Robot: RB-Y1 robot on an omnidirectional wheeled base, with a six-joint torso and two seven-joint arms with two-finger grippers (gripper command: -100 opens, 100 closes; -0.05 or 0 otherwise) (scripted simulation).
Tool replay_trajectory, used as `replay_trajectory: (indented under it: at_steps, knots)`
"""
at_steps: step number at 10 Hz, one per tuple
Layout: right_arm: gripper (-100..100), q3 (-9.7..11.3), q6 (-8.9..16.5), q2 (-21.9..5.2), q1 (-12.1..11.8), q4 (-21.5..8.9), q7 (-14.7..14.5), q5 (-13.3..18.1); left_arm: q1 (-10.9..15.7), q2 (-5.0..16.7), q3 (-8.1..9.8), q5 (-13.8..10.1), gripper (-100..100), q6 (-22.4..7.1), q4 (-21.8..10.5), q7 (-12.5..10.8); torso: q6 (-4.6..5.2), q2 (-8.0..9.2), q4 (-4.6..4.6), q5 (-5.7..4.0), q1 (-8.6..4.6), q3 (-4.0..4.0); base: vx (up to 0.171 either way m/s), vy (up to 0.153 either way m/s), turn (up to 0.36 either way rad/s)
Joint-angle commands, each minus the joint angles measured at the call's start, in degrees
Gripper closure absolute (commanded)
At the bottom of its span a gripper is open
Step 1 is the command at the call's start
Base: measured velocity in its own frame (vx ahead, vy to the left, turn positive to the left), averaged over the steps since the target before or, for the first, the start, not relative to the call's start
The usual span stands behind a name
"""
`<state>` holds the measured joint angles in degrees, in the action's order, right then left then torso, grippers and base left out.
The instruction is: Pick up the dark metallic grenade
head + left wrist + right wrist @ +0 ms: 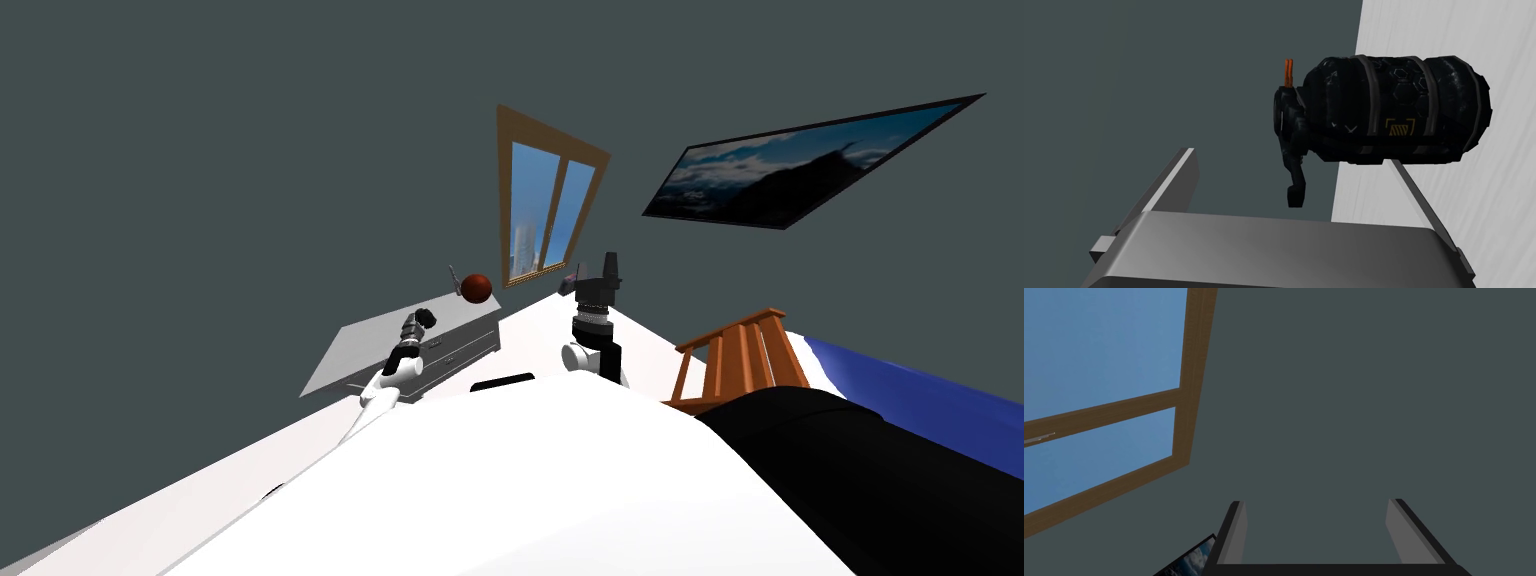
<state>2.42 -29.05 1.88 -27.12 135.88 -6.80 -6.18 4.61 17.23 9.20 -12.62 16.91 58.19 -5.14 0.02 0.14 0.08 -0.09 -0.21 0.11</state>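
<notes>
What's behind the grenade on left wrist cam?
Behind the grenade: a white surface at its body, dark grey wall at its lever end. It rests on that white surface.

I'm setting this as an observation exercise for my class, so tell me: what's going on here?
The robot is going for the dark grenade, which stands upright on a white surface. The left gripper is open and close to it. The grenade sits at one fingertip rather than between the two fingers, so nothing is gripped yet. The right gripper is also open, raised and holding nothing.
</notes>
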Motion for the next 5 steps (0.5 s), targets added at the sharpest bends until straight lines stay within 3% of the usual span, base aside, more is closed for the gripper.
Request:
replay_trajectory:
  at_steps: [1, 2, 3, 5]
  knots:
    - [0, 0.0, 0.0, 0.0, 0.0, 0.0, 0.0, 0.0, 1.6, 1.1, 0.16, -0.6, -100, 0.2, -2.7, -0.3, 0.00, 0.00, 0.00, 0.00, 0.00, 0.00, -0.030, -0.041, -0.014]
    - [0, 0.0, 0.0, 0.0, 0.0, 0.0, 0.0, 0.0, 0.9, 0.6, 0.15, -0.4, -100, 0.1, -1.5, -0.1, -0.01, -0.02, -0.01, 0.01, 0.03, -0.01, -0.012, -0.015, 0.001]
    - [0, 0.0, 0.0, 0.0, 0.0, 0.0, 0.0, 0.0, 1.0, 0.7, 0.16, -0.4, 100, 0.2, -1.6, -0.1, -0.02, -0.07, -0.02, 0.03, 0.11, -0.04, 0.000, 0.000, 0.000]
    - [0, 0.0, 0.0, 0.0, 0.0, 0.0, 0.0, 0.0, 1.0, 0.6, 0.15, -0.4, 100, 0.1, -1.7, -0.1, -0.01, -0.10, 0.00, 0.01, 0.15, -0.04, 0.000, 0.000, 0.000]
